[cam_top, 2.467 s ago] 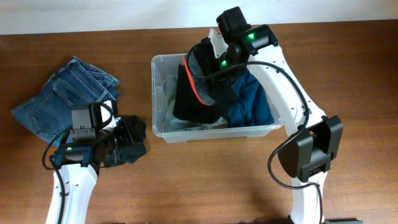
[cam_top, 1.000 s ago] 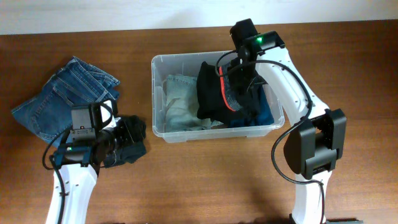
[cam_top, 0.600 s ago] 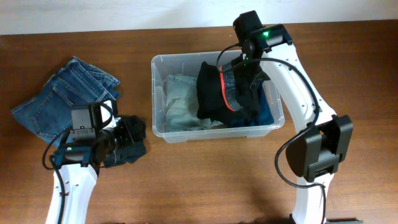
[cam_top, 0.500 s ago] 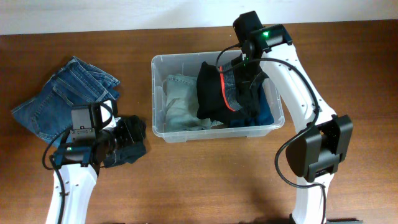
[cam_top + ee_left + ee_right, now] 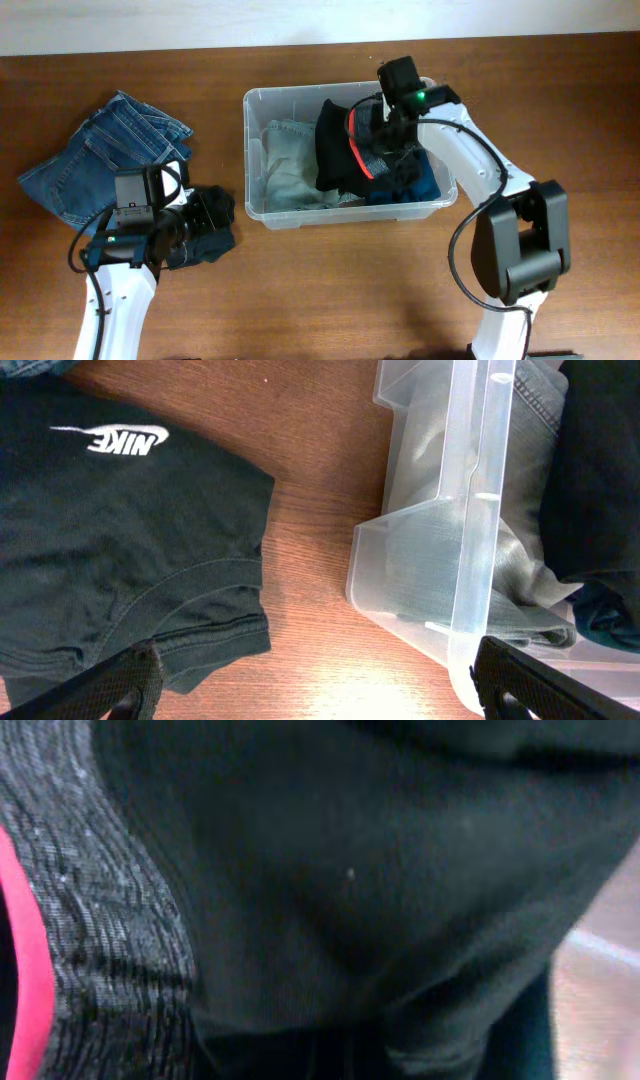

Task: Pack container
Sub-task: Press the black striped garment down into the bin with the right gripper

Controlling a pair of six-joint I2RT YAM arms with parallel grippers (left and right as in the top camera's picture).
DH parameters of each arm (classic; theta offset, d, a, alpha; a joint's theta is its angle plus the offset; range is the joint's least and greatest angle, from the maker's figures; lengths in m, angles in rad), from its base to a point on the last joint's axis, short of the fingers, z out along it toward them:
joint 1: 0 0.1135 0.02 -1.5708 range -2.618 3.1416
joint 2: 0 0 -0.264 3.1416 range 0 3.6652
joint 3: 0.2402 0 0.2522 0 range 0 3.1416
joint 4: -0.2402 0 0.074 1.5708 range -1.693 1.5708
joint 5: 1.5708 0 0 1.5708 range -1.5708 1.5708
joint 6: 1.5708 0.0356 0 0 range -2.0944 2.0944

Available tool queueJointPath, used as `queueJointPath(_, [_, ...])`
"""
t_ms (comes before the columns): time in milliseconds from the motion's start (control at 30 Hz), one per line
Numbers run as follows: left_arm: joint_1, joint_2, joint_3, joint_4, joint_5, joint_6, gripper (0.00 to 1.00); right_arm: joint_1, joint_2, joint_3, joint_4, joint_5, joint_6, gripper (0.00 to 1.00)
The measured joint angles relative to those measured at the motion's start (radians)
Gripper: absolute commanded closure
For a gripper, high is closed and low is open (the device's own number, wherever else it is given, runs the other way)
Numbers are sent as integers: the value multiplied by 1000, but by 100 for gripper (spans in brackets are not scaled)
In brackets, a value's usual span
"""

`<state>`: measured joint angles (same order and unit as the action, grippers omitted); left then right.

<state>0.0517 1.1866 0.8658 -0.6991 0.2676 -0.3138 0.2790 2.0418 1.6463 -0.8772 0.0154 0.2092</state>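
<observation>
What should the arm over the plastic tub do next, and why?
Probably the right gripper should let go and lift straight up: the black garment already lies inside the container, partly over the pale jeans, and its wrist camera shows mostly fabric, so it sits low in the pile.

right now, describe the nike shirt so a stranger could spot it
Find the clear container mid-table. Just off its near left corner lies a folded dark T-shirt; unlike the blue jeans beyond, it shows a white Nike logo.
</observation>
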Motion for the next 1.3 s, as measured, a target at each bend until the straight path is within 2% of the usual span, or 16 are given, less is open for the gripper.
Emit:
queueJointPath(167, [0,0,0,0,0,0,1,-1,-9,6,-35,-33,-7,96])
queueJointPath(300, [0,0,0,0,0,0,1,-1,8,156,-259,-58,-31,96])
queueJointPath(433, [0,0,0,0,0,0,1,-1,22,346,-401,-70,-35,96])
queueJointPath(500, [0,0,0,0,0,0,0,-1,21,429,-437,-76,-37,96])
queueJointPath(633, [0,0,0,0,0,0,1,-1,16,467,-485,-85,-38,96])
queueJointPath(700, [0,0,0,0,0,0,0,-1,17,455,-497,-87,-38,91])
queueJointPath(833, [0,0,0,0,0,0,1,4,17,423,-497,-94,-37,71])
queueJointPath(933, [0,0,0,0,0,0,1,22,18,407,-507,-100,-41,48])
queueJointPath(1067, [0,0,0,0,0,0,1,81,18,405,-506,-60,-19,33])
queueJointPath(1200, [0,0,0,0,0,0,1,154,18,405,-502,49,16,26])
queueJointPath(1300, [0,0,0,0,0,0,1,187,18,404,-503,111,61,25])
